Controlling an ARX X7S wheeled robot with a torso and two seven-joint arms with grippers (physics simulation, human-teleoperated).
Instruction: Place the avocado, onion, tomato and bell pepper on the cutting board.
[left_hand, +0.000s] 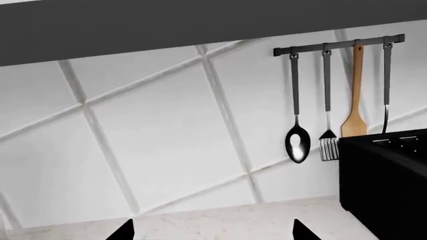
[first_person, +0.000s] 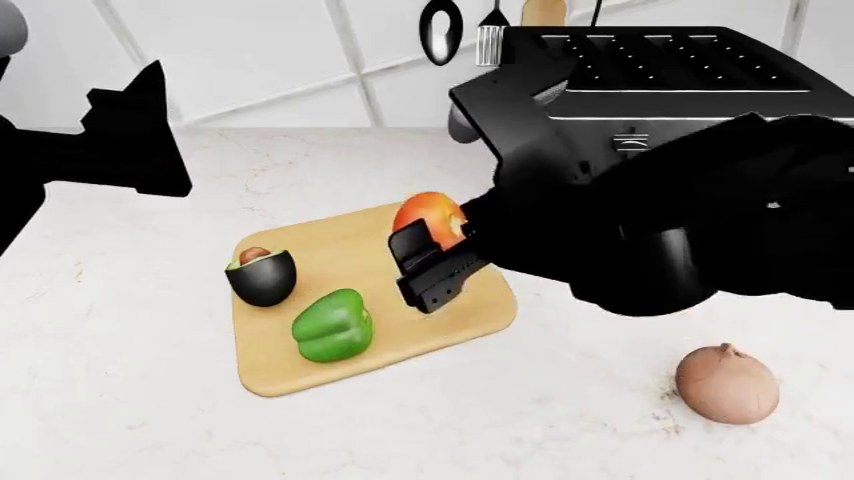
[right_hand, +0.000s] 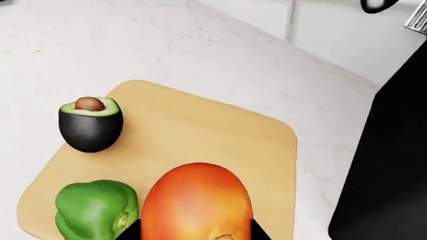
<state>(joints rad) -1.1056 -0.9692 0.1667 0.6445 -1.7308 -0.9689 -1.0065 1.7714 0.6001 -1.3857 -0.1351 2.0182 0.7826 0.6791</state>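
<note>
The light-wood cutting board lies on the pale counter. On it stand the halved avocado, pit up, and the green bell pepper. My right gripper is shut on the red-orange tomato over the board's far right part. In the right wrist view the tomato fills the gap between the fingertips, with the bell pepper and avocado beside it on the board. The tan onion rests on the counter off the board, near right. My left gripper hangs open at the far left, empty.
A black toaster stands at the back right, close behind my right arm. Several utensils hang from a wall rail above the counter. The left wrist view faces the white tiled wall, with the toaster at one side.
</note>
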